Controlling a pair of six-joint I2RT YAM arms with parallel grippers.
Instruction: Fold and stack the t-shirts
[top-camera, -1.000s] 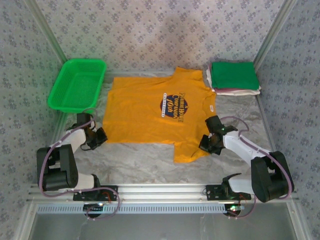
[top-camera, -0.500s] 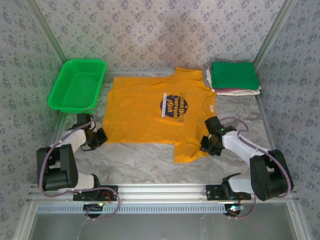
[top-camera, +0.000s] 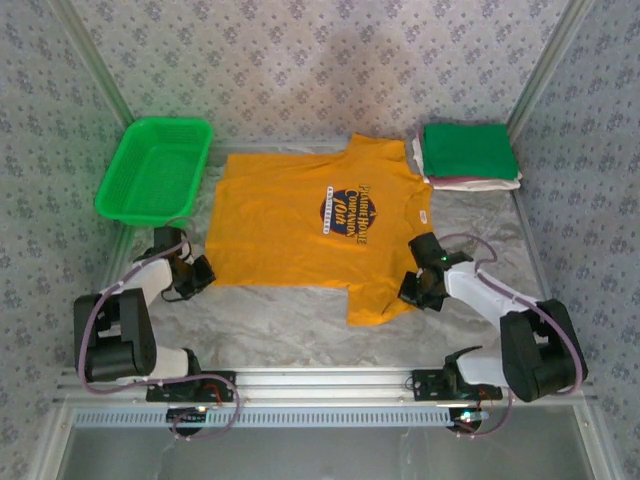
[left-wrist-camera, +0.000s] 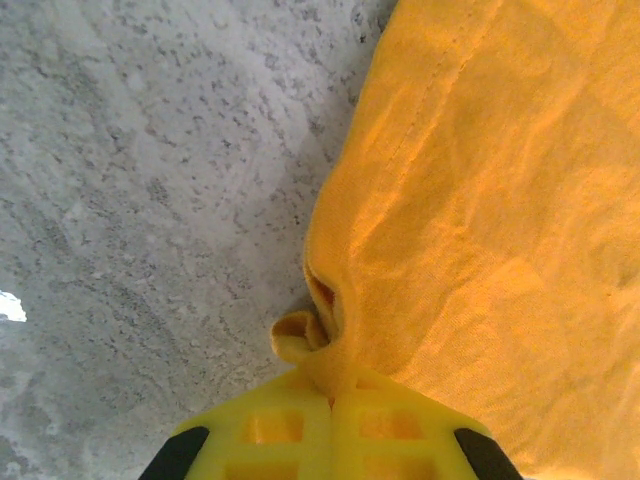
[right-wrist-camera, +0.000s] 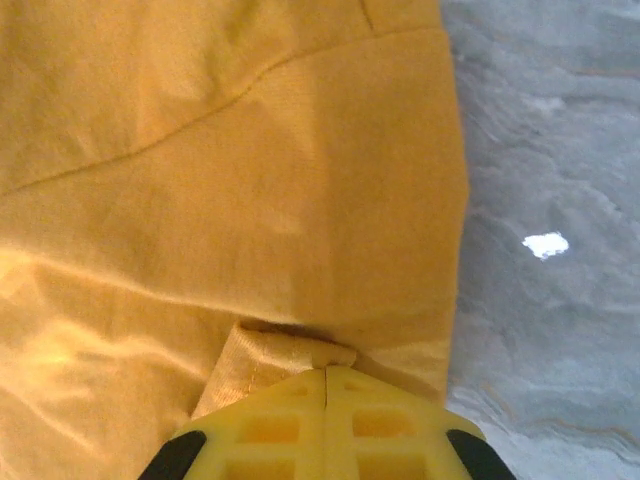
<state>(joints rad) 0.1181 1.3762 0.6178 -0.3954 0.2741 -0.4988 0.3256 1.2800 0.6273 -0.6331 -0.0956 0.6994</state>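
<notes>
Grey patterned walls (top-camera: 330, 60) close in a pale, marbled desk (top-camera: 290, 335), and most of its middle is taken by the orange-yellow t-shirt (top-camera: 290, 220). It lies spread flat and face up, with the dark chest print (top-camera: 350, 208) showing. Its hem points toward the left side, its collar toward the right, one sleeve toward the back wall and the other toward the arms. No fold has been made in it yet.

At the back left, just beside the shirt's hem, sits the green mesh basket (top-camera: 165, 123), with nothing visible inside. At the back right corner is the folded stack (top-camera: 468, 150): a green tee on top, with maroon and white layers showing at its near edge. These look finished, so the orange-yellow one appears to be the last to fold and add.

The left tool (top-camera: 197, 274) is down at the near hem corner. In the left wrist view its yellow fingers (left-wrist-camera: 280, 430) are pressed together, with a small bunch of orange cloth drawn in between them (left-wrist-camera: 332, 392), so it is clamped on the shirt. The right tool (top-camera: 417, 290) sits at the near sleeve. In the right wrist view its fingers (right-wrist-camera: 385, 425) are also together, pinching a raised tuck of sleeve fabric (right-wrist-camera: 327, 372).

With both near points of the shirt gripped, the first fold seems ready to begin, probably by carrying the near edge over toward the back. The whole folding sequence remains, followed by moving the shirt onto the stack at the right.
</notes>
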